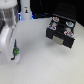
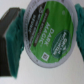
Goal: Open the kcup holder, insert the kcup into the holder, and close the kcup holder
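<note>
arm bent low, claw (image 1: 16,51) gripping the kcup (image 2: 50,32).

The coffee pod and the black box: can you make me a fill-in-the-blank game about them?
1. In the wrist view, the lid of the coffee pod is white and ____.
2. The pod sits between the claw fingers, so the claw is ____ on it.
3. The drawer of the black box is pulled ____.
4. The pods in the drawer have ____ lids.

Missing words: green; shut; open; pale
</note>
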Robot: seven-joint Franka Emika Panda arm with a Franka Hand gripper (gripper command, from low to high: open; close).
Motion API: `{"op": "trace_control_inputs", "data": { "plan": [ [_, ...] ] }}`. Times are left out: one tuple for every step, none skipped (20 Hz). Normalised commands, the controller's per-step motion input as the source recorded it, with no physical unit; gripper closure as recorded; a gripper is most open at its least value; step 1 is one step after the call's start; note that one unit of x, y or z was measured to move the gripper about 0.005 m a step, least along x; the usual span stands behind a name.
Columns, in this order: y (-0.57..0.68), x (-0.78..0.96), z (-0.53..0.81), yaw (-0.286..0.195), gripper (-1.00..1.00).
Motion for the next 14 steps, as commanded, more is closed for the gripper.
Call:
{"op": "trace_control_inputs", "data": {
  "plan": [
    [0.45,0.06,0.87,0.002,1.00],
    [0.47,0.07,0.87,0.010,1.00],
    [0.49,0.07,0.87,0.016,1.00],
    [0.51,0.08,0.85,0.013,1.00],
    [0.53,0.08,0.82,0.012,1.00],
    [0.57,0.08,0.80,0.020,1.00],
    [0.60,0.07,0.78,0.021,1.00],
    [0.66,0.08,0.77,0.003,1.00],
    [0.66,0.05,0.75,0.010,1.00],
    [0.69,0.06,0.73,0.001,1.00],
    [0.70,0.07,0.72,0.003,1.00],
    [0.70,0.07,0.71,0.004,1.00],
    [0.68,0.07,0.72,0.016,1.00],
    [0.70,0.07,0.68,0.015,1.00]
  ]
}}
